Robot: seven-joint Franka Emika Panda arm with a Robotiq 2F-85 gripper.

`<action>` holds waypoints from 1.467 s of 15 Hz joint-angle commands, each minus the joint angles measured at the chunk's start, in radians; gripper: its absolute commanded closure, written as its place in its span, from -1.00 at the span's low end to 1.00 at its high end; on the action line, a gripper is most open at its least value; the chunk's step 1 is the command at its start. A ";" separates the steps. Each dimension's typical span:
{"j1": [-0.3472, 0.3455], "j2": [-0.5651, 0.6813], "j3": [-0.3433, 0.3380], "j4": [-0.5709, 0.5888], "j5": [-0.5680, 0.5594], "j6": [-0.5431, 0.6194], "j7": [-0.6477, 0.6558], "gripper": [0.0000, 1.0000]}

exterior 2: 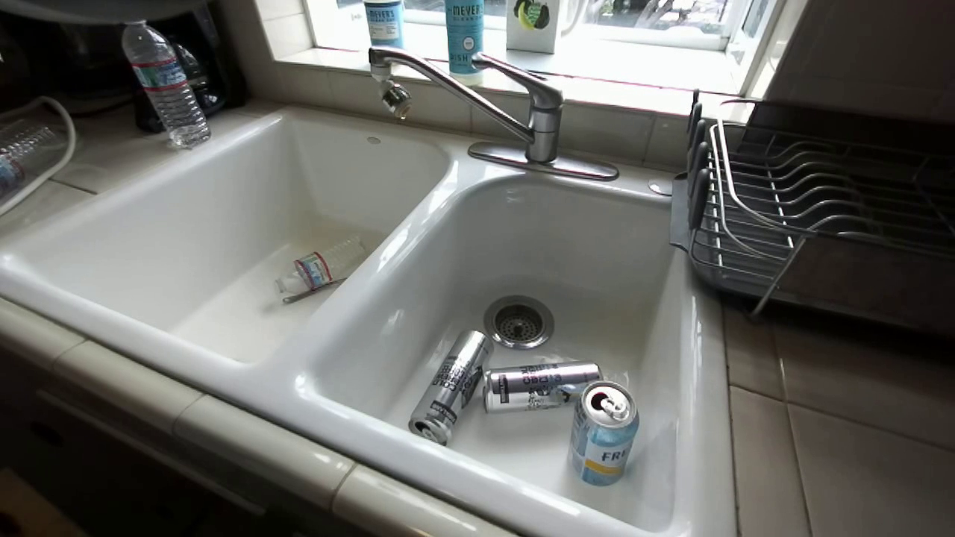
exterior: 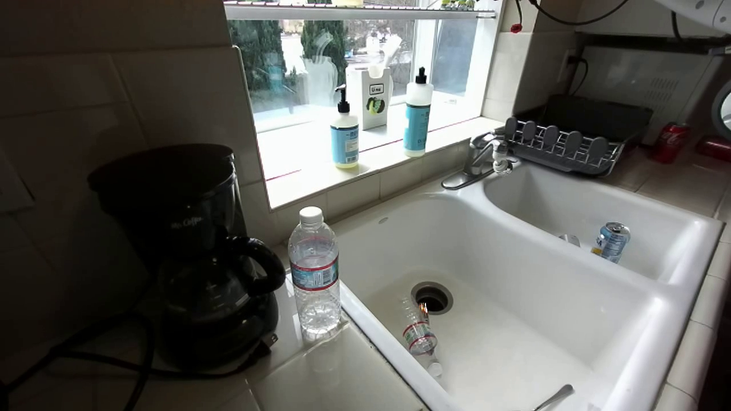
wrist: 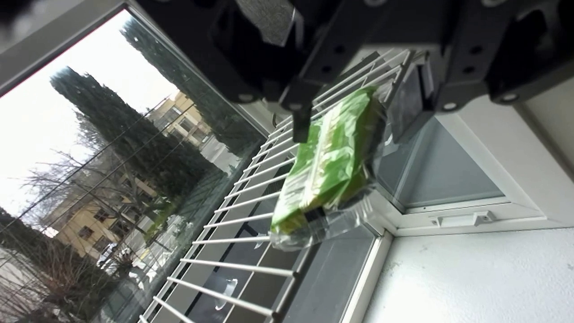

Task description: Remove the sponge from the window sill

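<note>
In the wrist view, a flat yellow-green packet in clear plastic wrap (wrist: 332, 152), apparently the sponge, lies at the front edge of a wire rack. My gripper (wrist: 350, 131) comes in from the top with jaws apart. The left fingertip overlaps the packet's edge; the right pad (wrist: 406, 107) shows bare beside it. I cannot tell whether either finger touches it. In both exterior views the gripper is out of view and no sponge can be made out. The pale window sill (exterior: 381, 161) runs under the window; it also shows here (exterior 2: 623, 66).
The wire rack (wrist: 240, 267) crosses the window; its rail tops an exterior view (exterior: 371, 12). Soap bottles (exterior: 345, 142) (exterior: 417, 128) and a white box (exterior: 372, 117) stand on the sill. A faucet (exterior 2: 545, 127), double sink (exterior 2: 418, 231) and dish rack (exterior 2: 791, 216) are below.
</note>
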 commanded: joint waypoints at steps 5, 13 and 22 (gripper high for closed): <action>0.011 -0.134 0.023 -0.021 -0.039 -0.113 -0.135 -1.00; 0.018 -0.284 0.107 -0.013 -0.006 -0.290 -0.610 -1.00; 0.093 -0.316 0.189 -0.001 0.015 -0.265 -0.838 -1.00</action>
